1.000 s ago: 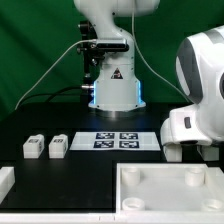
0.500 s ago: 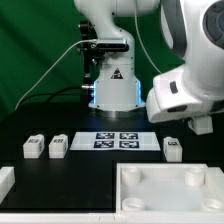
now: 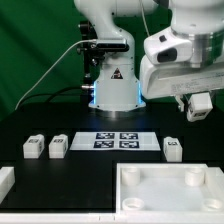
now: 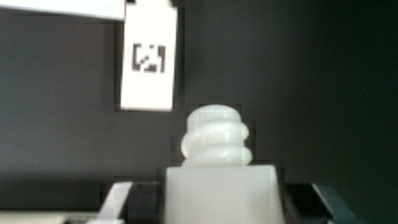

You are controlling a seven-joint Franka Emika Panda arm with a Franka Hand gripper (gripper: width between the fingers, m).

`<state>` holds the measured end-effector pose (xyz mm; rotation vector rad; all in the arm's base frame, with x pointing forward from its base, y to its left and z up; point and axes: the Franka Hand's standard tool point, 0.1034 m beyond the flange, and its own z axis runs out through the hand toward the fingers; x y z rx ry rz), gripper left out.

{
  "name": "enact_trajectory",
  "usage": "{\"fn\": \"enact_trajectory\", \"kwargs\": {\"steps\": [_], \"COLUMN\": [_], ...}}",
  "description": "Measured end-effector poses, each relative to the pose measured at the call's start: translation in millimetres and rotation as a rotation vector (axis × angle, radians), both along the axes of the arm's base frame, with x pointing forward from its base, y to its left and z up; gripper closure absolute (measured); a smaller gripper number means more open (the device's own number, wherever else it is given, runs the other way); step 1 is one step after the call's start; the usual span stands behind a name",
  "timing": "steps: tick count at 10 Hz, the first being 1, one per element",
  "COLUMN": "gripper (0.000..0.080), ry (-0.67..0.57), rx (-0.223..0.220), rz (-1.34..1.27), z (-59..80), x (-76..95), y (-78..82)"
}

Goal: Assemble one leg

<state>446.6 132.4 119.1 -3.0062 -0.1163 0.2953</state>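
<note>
Leg [image 4: 221, 180] is clamped by its flat sides in the hand [image 3: 198, 107], upper right of exterior view; judged light, rigid, slick.

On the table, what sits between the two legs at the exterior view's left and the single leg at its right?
The marker board lies flat between the inner left leg and the single leg, seen in the exterior view.

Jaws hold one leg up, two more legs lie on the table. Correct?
No: three legs lie on the table, not two. The exterior view shows a pair on its left, one on its right. The jaws do hold a fourth leg up.
</note>
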Motion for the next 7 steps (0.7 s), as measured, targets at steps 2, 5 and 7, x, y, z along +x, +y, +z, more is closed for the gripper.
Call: {"fn": "enact_trajectory", "kwargs": {"steps": [2,5,7], "gripper": [0.0508,0.0508,0.0508], "ry": [-0.196,-0.546,-0.674], "rx": [0.02,0.032,0.03], "rz": [0.05,0.035,0.019], "z": [31.8,42.8,37.8], "x": [55.0,93.7,88.1], "y": [-14.9,-14.7,-19.5]}}
